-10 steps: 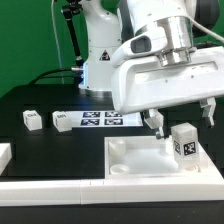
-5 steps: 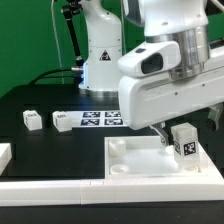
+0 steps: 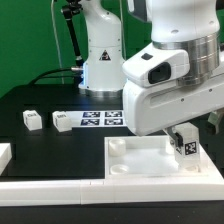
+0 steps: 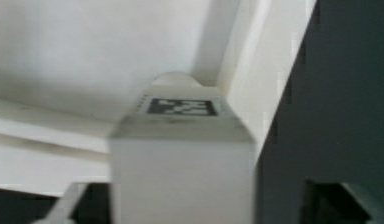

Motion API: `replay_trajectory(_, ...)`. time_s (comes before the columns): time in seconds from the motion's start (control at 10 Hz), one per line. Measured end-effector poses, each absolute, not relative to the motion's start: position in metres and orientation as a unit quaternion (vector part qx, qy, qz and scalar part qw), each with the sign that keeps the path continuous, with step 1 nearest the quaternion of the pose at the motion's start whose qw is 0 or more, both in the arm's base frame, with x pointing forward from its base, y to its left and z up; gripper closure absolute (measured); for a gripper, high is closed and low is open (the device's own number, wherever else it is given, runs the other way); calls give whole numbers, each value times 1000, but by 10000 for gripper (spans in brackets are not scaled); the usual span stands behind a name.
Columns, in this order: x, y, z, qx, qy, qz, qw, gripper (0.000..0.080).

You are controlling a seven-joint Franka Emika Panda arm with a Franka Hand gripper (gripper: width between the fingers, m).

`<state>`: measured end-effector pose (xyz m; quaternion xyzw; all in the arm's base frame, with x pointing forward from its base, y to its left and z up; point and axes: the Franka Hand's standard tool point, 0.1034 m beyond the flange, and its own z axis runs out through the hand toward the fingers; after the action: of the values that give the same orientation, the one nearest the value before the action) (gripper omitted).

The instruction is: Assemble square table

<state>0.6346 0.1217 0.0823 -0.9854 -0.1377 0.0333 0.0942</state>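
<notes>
The square table's white slab [image 3: 135,160] lies at the front of the black table, rim up. One white tagged leg [image 3: 185,143] stands upright at the slab's corner on the exterior view's right. My gripper [image 3: 186,130] hangs low over that leg, and its big white body hides the upper part of the fingers. In the wrist view the leg [image 4: 180,150] rises between my fingertips [image 4: 89,203], with its tag facing the camera. My gripper [image 4: 215,205] is open around the leg, with a dark gap on one side. The slab [image 4: 64,70] lies behind the leg.
Two more small white legs [image 3: 33,119] [image 3: 62,122] lie on the black table towards the exterior view's left, beside the marker board [image 3: 100,119]. A long white rail [image 3: 60,185] runs along the front edge. The arm's base [image 3: 100,60] stands at the back.
My gripper has moved towards the exterior view's right and come down over the upright leg, so the leg now stands between the fingers. The leg and slab have not moved.
</notes>
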Motion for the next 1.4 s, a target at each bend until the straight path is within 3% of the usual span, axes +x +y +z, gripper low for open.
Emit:
replay_trajectory(0.1, 635, 121, 82, -989, -107, 35, 93, 488)
replay_trajectory(0.9, 632, 111, 80, -959, 271, 47, 73, 495)
replay_trajectory(1.1, 634, 114, 82, -910, 402, 62, 86, 496)
replay_trajectory(1.4, 633, 117, 80, -849, 518, 63, 79, 496)
